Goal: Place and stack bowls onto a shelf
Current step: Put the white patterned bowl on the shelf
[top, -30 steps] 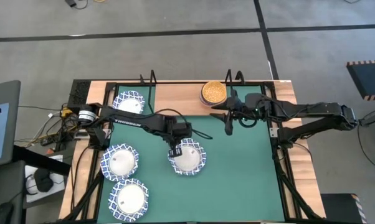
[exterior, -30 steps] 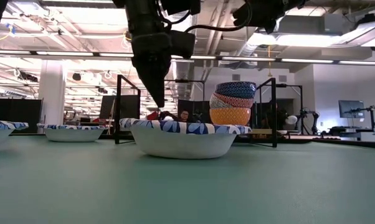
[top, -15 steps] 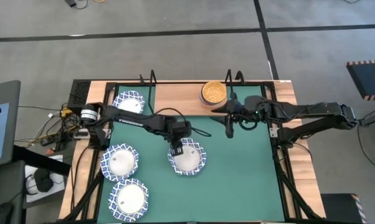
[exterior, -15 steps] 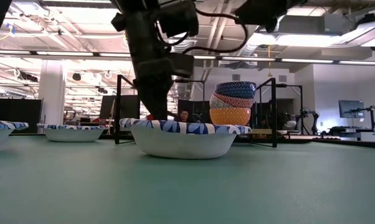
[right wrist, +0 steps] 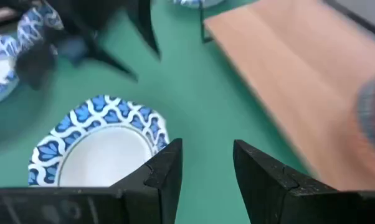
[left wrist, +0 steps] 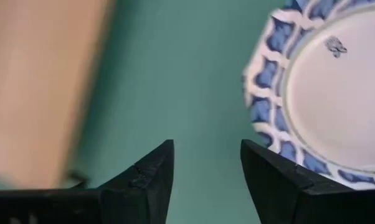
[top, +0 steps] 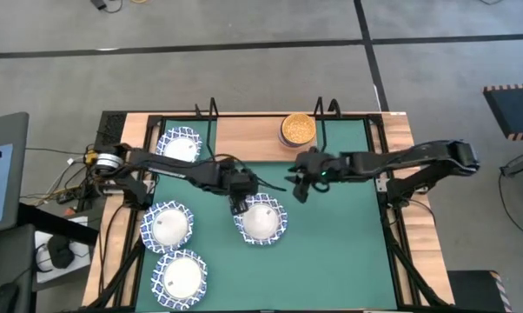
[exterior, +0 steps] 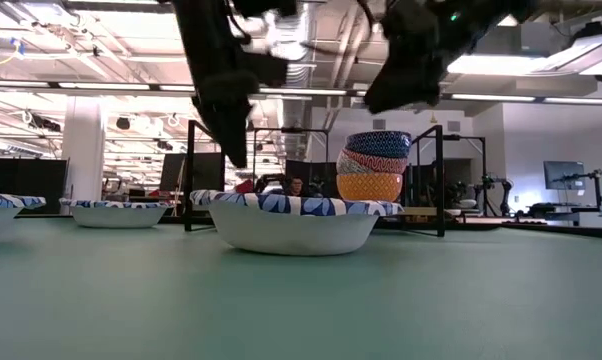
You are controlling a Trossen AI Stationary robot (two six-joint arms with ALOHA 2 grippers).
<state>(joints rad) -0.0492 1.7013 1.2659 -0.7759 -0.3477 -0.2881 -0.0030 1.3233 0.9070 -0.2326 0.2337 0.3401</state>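
I see the middle white bowl [top: 261, 219] alone on the green mat [top: 340, 252], well short of the shelf [top: 253, 135], where the small bowls [top: 297, 129] are already stacked. My left gripper [top: 237, 206] hangs just off that bowl's rim on the left arm's side, jaws apart and empty. My right gripper [top: 301, 193], also parted and empty, sits toward the shelf side, a little farther off. The left is nearer, I judge.
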